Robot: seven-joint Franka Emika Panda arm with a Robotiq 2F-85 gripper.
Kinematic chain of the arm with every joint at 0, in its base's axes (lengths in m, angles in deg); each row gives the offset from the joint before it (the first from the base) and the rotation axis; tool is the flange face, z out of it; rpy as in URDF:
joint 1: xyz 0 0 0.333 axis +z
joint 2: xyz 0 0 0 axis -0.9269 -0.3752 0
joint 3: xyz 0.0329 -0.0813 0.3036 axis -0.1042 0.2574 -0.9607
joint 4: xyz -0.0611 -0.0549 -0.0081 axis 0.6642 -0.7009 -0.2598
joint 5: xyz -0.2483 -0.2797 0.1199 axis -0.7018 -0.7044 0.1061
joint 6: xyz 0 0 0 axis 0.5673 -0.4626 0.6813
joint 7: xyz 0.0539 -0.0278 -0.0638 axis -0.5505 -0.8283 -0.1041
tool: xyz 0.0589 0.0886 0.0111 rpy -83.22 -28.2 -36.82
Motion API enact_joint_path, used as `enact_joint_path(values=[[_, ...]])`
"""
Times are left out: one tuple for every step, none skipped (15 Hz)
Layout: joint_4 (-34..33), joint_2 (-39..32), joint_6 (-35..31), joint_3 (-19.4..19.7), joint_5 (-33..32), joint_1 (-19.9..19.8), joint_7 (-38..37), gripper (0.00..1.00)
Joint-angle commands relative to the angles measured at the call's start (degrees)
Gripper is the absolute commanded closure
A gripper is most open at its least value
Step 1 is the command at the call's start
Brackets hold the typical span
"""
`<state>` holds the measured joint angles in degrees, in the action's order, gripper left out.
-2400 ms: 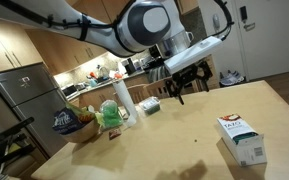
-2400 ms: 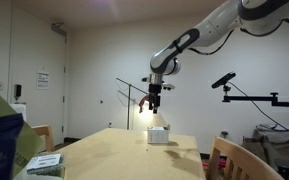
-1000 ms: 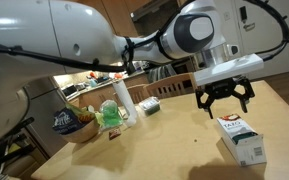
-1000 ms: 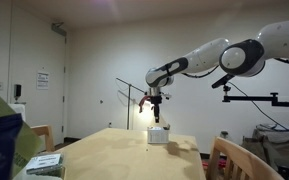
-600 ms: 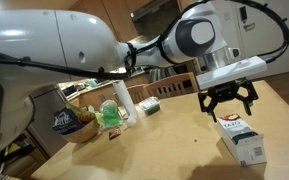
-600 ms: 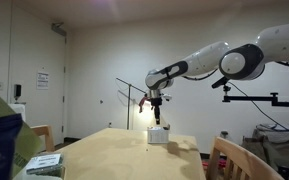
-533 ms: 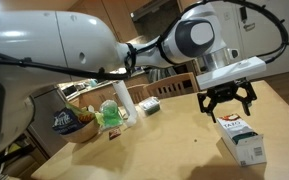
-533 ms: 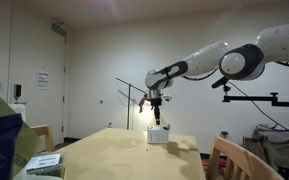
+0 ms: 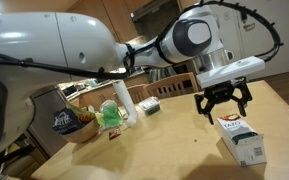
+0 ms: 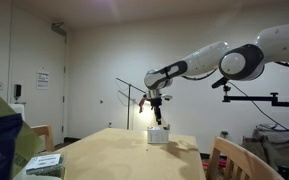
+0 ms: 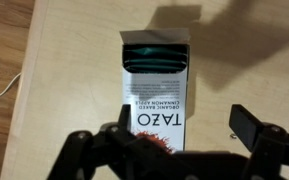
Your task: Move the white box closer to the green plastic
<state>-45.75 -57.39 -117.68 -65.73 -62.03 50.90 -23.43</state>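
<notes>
A: Exterior views?
B: In an exterior view, close above the table (image 9: 144, 145); in an exterior view, low, far from the box (image 10: 158, 135).
A: Wrist?
B: Straight down, near; all share the box.

Light wood table (image 9: 144, 140) shows in both exterior views. Behind it in an exterior view: wood cabinets (image 9: 9, 45), steel fridge (image 9: 24, 92), cluttered counter (image 9: 102, 72). In an exterior view: plain white wall (image 10: 99, 55), door (image 10: 56, 85), paper sign (image 10: 42, 77) on it, wooden chair (image 10: 229, 158) at the table corner. Room is dim.
</notes>
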Motion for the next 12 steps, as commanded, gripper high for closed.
enact_joint_path(values=[[0.0, 0.0, 0.1, 0.0, 0.0, 0.0, 0.0, 0.0], [0.0, 0.0, 0.1, 0.0, -0.1, 0.0, 0.0, 0.0], [0.0, 0.0, 0.2, 0.0, -0.1, 0.0, 0.0, 0.0], [0.0, 0.0, 0.2, 0.0, -0.1, 0.0, 0.0, 0.0], [-0.3, -0.3, -0.1, -0.3, 0.2, 0.0, -0.1, 0.0], [-0.6, -0.7, -0.7, 0.0, -0.1, 0.3, -0.6, 0.0], [-0.7, -0.9, -0.9, 0.0, 0.0, 0.4, -0.8, 0.0], [-0.9, -1.3, -1.3, 0.3, -0.1, 0.6, -2.1, 0.0], [-0.9, -1.5, -1.5, 0.2, -0.2, 0.7, -1.9, 0.0], [-1.1, -1.9, -2.2, 0.4, -0.2, 0.8, -2.7, 0.0], [-1.2, -2.2, -2.8, 0.5, -0.1, 0.8, -3.1, 0.0], [-1.5, -2.8, -4.0, 0.9, -0.5, 1.0, -4.5, 0.0]])
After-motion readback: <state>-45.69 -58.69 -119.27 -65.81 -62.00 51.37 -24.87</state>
